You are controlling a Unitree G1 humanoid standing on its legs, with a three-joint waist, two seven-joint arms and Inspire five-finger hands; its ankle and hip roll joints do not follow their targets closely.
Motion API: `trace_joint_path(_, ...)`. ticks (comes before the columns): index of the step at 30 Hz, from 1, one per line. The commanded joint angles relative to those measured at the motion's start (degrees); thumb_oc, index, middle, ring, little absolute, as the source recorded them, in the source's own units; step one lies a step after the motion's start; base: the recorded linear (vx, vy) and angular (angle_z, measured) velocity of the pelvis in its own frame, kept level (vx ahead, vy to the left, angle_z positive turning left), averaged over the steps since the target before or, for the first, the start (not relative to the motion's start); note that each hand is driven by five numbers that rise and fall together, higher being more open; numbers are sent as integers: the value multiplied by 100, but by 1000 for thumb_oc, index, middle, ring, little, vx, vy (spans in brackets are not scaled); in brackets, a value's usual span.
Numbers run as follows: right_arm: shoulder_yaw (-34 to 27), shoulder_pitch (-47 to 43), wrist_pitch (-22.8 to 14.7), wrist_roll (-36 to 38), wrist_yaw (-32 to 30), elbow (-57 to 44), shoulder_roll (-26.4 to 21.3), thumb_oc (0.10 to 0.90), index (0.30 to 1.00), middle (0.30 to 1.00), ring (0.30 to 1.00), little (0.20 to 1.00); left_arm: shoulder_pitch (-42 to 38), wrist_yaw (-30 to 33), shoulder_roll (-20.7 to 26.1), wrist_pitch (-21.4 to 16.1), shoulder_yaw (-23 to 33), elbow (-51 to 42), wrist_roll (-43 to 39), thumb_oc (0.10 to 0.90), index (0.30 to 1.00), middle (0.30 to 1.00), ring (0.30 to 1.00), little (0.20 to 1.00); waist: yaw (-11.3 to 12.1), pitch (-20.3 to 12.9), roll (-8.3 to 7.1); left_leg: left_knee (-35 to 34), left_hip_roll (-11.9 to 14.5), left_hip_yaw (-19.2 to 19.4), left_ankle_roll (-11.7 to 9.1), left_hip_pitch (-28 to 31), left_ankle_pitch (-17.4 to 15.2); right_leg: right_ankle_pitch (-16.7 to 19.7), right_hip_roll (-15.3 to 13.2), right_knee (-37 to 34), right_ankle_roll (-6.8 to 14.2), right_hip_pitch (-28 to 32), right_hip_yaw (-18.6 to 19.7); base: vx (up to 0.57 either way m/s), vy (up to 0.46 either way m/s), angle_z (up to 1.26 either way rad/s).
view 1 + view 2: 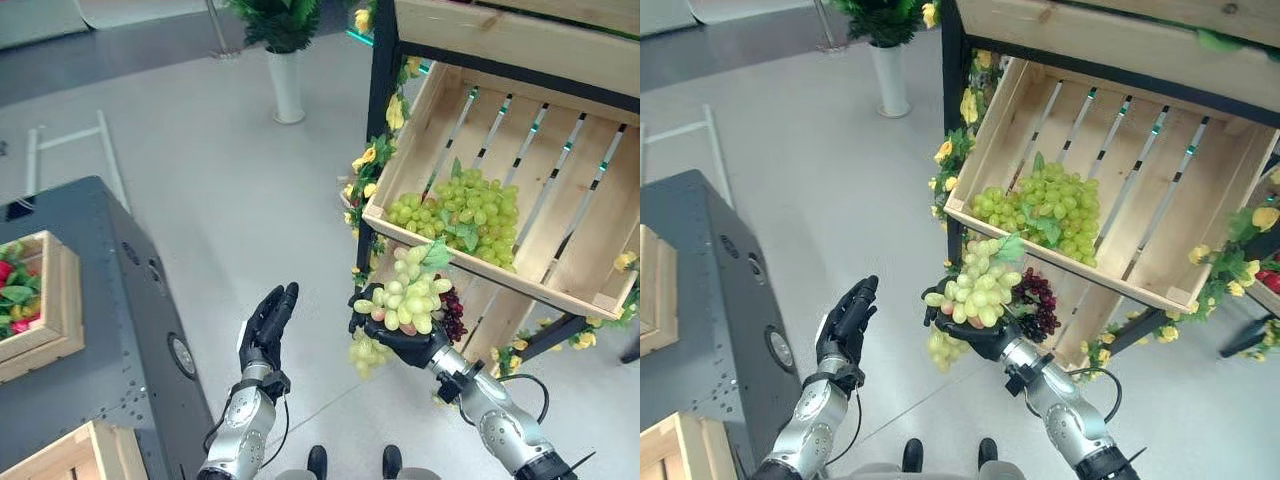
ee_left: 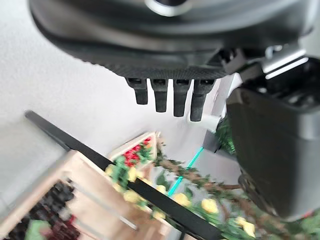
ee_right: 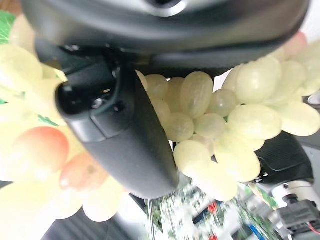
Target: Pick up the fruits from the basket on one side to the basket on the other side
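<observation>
A bunch of green grapes [image 1: 408, 296] sits in the right hand [image 1: 400, 340], above the floor and just in front of the lower edge of the tilted wooden crate [image 1: 560, 210]. The fingers [image 1: 357, 300] of this hand are curled around the bunch from below, and in the right wrist view the thumb [image 3: 120, 135] presses against the pale berries. A few berries hang down under the hand, and a small cluster of dark red grapes [image 1: 452, 315] lies in the lower crate behind the bunch. One green leaf stands at the top of the bunch.

Inside the tilted crate lies a bigger heap of green grapes [image 1: 462, 215] with leaves, near its lower left corner. The crate rests on a dark frame decorated with yellow flowers [image 1: 368, 160].

The left hand [image 1: 268, 325] is raised beside the right one, apart from it, with fingers straight and close together, holding nothing.

Further left stands a dark grey counter [image 1: 110, 330]. On it is a wooden box [image 1: 55, 300] with red fruits and green leaves. A white vase with a green plant [image 1: 285, 70] stands on the floor behind.
</observation>
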Motion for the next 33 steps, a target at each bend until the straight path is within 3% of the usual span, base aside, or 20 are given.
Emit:
trace_joint_path(1, -107, -671, -557, 166, 647, -922, 247, 400, 300, 300, 300, 300, -434, 2, 362, -584, 554, -143, 149, 800, 900, 900, 900, 900, 111, -37, 10, 146, -103, -131, -126, 201, -899, -230, -135, 799, 172, 163, -203, -62, -67, -58)
trace_joint_path(2, -140, -731, -545, 230, 760, -875, 233, 400, 300, 300, 300, 300, -493, -36, 367, -646, 633, -56, 94, 800, 900, 900, 900, 900, 131, -76, -10, 165, -74, -143, -159, 177, -909, -426, -30, 177, 66, 408, -214, -64, -108, -49)
trace_joint_path(4, -138, -859, -534, 247, 693, -807, 270, 400, 300, 300, 300, 300, -496, 163, 272, -684, 645, 21, 7, 800, 900, 900, 900, 900, 185, -167, -84, 142, -78, -69, -186, 176, -960, -267, 50, -613, 67, 712, -211, -22, -146, -15)
trace_joint_path(6, -151, -1027, -468, 368, 740, -893, 242, 400, 300, 300, 300, 300, -476, 209, 182, -727, 681, 102, -82, 800, 900, 900, 900, 900, 170, -198, -120, 83, -36, 56, -230, 239, -966, -144, 122, -957, 77, 818, -116, -13, -113, -19)
trace_joint_path(12, -541, -1137, -283, 188, 476, -1537, -44, 400, 300, 300, 300, 300, -284, 52, 16, -674, 660, 236, -26, 800, 900, 900, 900, 900, 123, -277, -190, 11, 82, 227, -301, 348, -990, -213, 197, -957, -17, 969, -105, 18, -79, -10)
trace_joint_path(17, -977, -1328, 171, 810, 249, -2168, -328, 400, 300, 300, 300, 300, -275, -140, 41, -691, 525, 367, 185, 800, 900, 900, 900, 900, 8, -358, -208, 11, 129, 314, -322, 411, -1040, -271, 229, -957, -40, 1005, 5, 30, -19, -7)
trace_joint_path(22, -1330, -1620, -479, 425, -235, -2494, -579, 400, 300, 300, 300, 300, -372, -363, 57, -676, 463, 531, 193, 800, 900, 900, 900, 900, -65, -408, -196, 11, 159, 357, -340, 438, -1069, -256, 212, -957, -19, 993, 24, 11, 5, -1)
trace_joint_path(33, -2152, -1883, -343, 322, -1241, -1873, -784, 400, 300, 300, 300, 300, -441, -354, 112, -666, 398, 581, 387, 800, 900, 900, 900, 900, -146, -468, -229, 11, 187, 408, -333, 529, -1166, -267, 208, -957, -10, 1029, 80, 25, 19, -6)
